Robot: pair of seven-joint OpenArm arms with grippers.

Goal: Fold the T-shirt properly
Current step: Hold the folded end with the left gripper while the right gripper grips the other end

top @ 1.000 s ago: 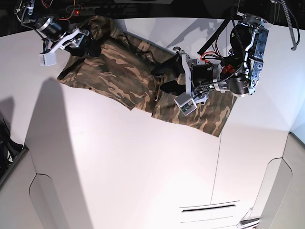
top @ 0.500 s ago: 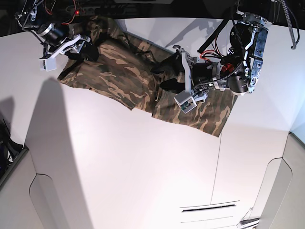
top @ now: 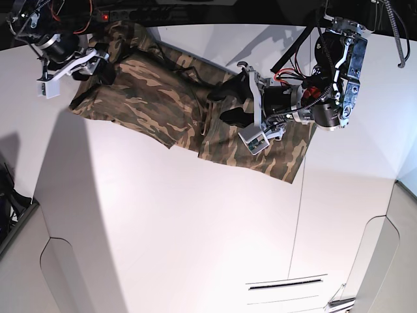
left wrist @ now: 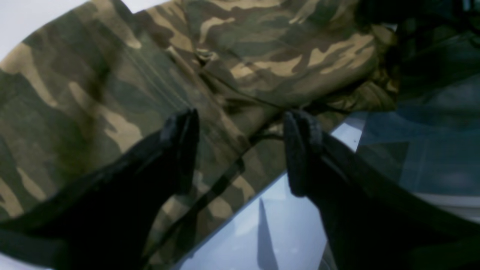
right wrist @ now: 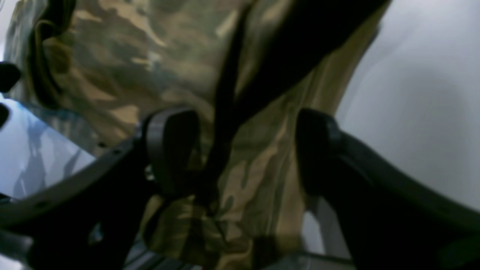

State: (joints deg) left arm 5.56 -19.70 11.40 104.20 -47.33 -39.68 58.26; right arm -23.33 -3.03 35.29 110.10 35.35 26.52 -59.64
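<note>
Since a second ago the T-shirt point(top: 176, 104) has slid left and toward the far edge of the table point(top: 195, 228): its near-right corner, which lay lower and further right, now sits closer in, and the left corner has been drawn leftward. With it, the right tool point(top: 104, 65) has moved left. By comparison the left tool point(top: 231, 104) has barely shifted.

Now the camouflage cloth lies spread in a long slanted band across the far part of the white table, running from the far left down toward the right, with its near-right corner point(top: 290, 176) flat on the surface. A fold or seam line crosses the middle of the garment just left of the left tool.

In the left wrist view the left tool point(left wrist: 240, 150) stands spread, its two dark fingers point(left wrist: 180, 146) apart over the shirt's edge, with cloth point(left wrist: 232, 75) and a strip of bare table point(left wrist: 270, 225) between them; nothing is pinched. In the right wrist view the right tool point(right wrist: 247, 150) is spread just as wide, its fingers point(right wrist: 172, 146) either side of a bunched, hanging stretch of cloth point(right wrist: 258, 176). Whether the pads touch the cloth there I cannot tell.
</note>
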